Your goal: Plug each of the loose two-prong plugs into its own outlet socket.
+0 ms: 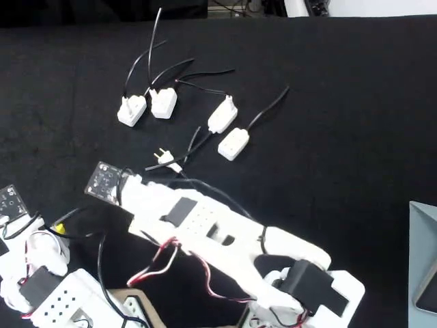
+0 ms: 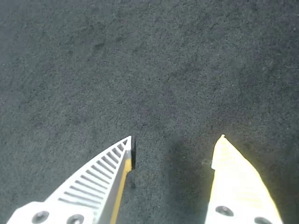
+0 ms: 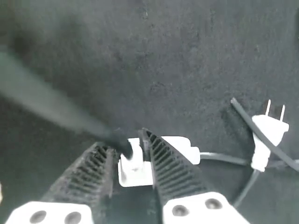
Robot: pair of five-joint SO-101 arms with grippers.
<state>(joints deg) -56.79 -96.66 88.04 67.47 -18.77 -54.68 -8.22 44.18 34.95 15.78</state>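
Two grippers, good progress: at left, the left gripper [image 2: 175,138] gapes over bare black cloth [image 2: 140,56]; further right, the right gripper [image 3: 126,149] is pinched on a white corded piece [image 3: 135,171], just beside a loose plug [image 3: 266,128] whose prongs lie bare. Beyond lie four white outlet blocks [image 1: 233,143]; by my reckoning, the plugging is mostly done.

The table [image 1: 355,102] is covered in black cloth. Toward its far side lie four white blocks, each with a short black cord. The first socket [image 1: 132,110] and second socket [image 1: 164,103] lie just beside each other. The third socket [image 1: 222,114] and fourth socket [image 1: 233,143] lie to their right. Nearer, a loose plug [image 1: 162,156] lies flat on the cloth. A second plug [image 3: 135,170] is close by, but I can't tell whether it rests on the cloth. A grey object [image 1: 423,253] sits at the right edge.
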